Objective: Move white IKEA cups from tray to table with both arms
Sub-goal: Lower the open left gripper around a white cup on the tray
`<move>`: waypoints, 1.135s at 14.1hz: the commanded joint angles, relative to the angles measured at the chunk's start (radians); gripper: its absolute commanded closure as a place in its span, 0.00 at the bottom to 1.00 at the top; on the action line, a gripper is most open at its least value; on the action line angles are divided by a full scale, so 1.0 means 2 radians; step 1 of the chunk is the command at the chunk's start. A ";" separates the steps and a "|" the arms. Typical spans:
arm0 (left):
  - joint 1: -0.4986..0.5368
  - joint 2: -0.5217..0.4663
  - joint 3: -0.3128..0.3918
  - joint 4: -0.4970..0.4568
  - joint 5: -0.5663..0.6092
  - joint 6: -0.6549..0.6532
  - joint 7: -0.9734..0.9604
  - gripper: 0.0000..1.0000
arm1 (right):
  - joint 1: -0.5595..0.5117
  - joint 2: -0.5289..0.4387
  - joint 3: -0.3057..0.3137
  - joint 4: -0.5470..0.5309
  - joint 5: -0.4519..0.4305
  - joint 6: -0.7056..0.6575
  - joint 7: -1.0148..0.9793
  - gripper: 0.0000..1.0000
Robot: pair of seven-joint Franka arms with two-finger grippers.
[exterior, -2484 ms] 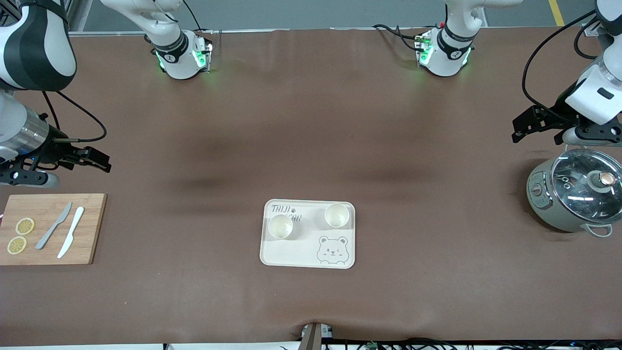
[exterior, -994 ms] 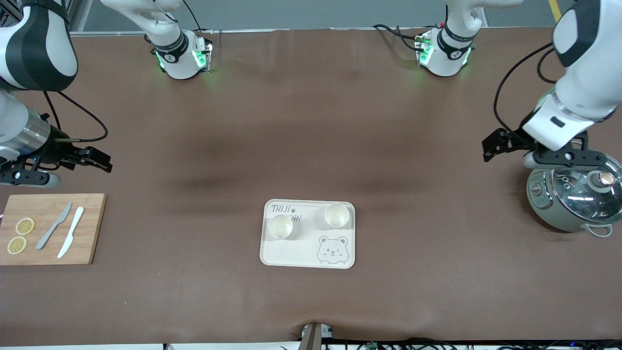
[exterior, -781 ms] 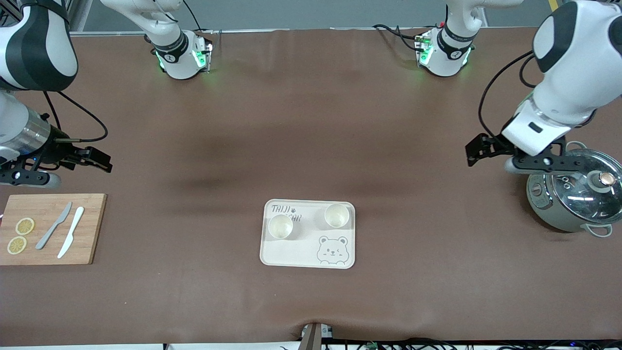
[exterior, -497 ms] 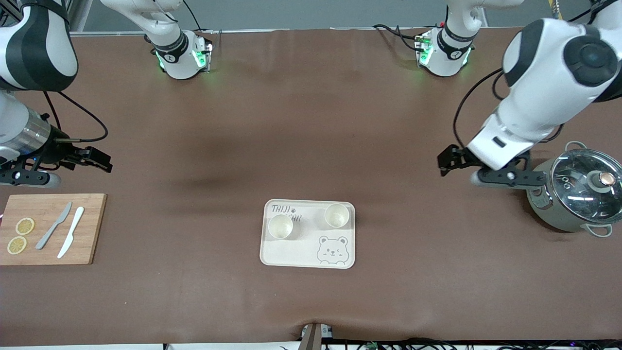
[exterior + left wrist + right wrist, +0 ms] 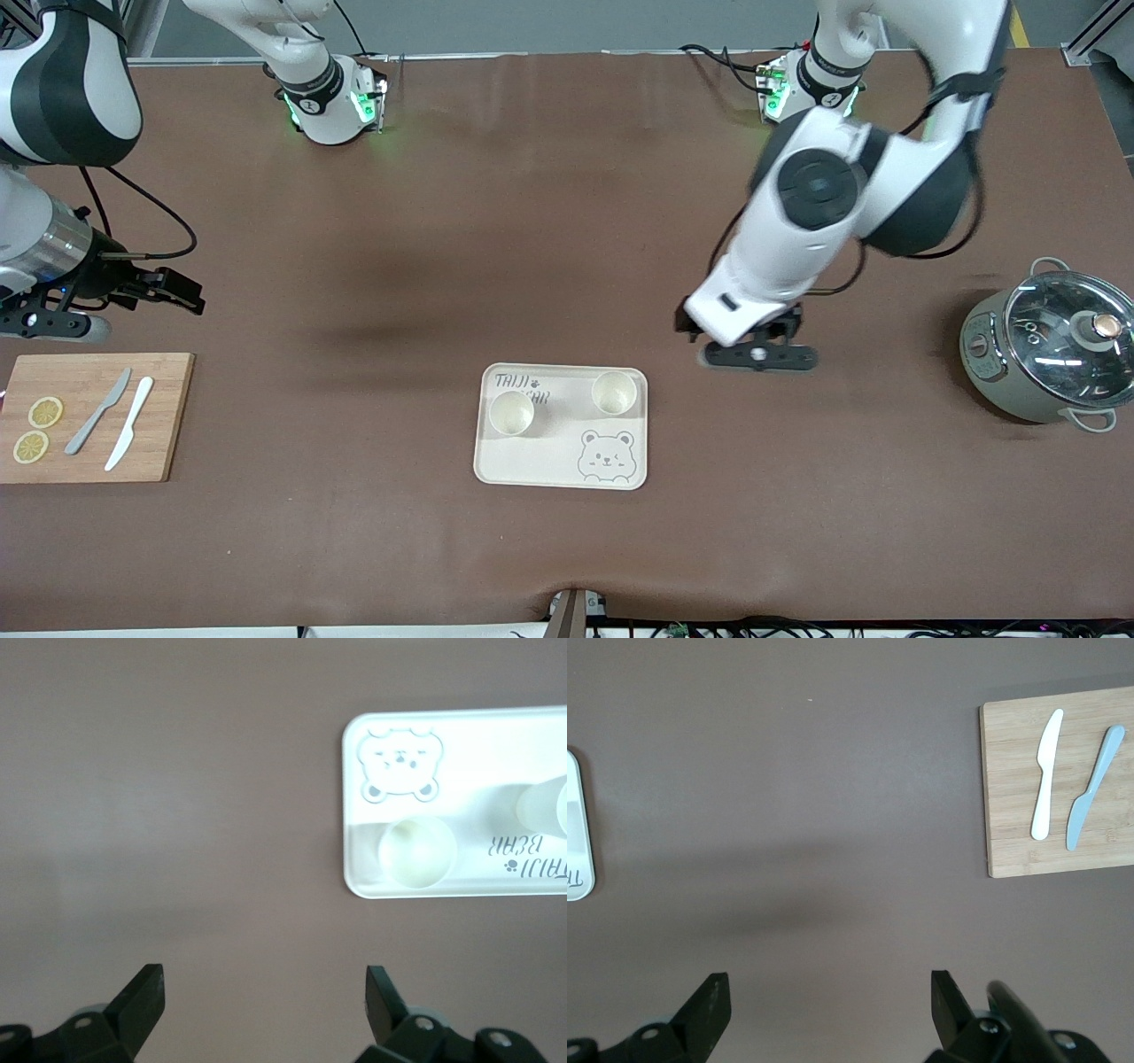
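Cream-white and small, the two white IKEA cups (image 5: pixel 562 403) both stand on the tray (image 5: pixel 532 465), side by side along the tray's edge that is farther from the front camera. One cup (image 5: pixel 614 392) is at the left arm's end of the tray, and the other cup (image 5: pixel 511 413) is at the right arm's end. The tray lies in the middle of the brown table (image 5: pixel 354 532). The left gripper (image 5: pixel 753 350) hangs over bare table just beside the tray's corner, and its fingers are wide apart and hold nothing. In the left wrist view the closest cup (image 5: pixel 417 852) sits just inside the tray's rim. So this gripper is the closer one, and I think it only needs a short move over the tray to get above its cup. The right gripper (image 5: pixel 164 297) waits over the table near the wooden board (image 5: pixel 168 416), well apart from the tray. Its fingers are wide apart too, with nothing in them. It would have a long way to go toward the middle to reach its cup.
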 commanded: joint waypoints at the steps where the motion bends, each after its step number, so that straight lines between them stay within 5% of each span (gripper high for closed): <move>1: -0.021 0.072 0.007 0.080 0.014 -0.020 -0.012 0.00 | 0.001 -0.011 0.000 -0.012 -0.009 0.004 0.011 0.00; 5: -0.070 0.127 0.044 0.120 0.011 -0.018 -0.012 0.00 | 0.001 -0.011 0.000 -0.012 -0.009 0.008 0.010 0.00; 16: -0.076 0.199 0.046 0.177 0.007 0.042 -0.012 0.00 | 0.002 -0.011 0.000 -0.012 -0.009 0.005 0.011 0.00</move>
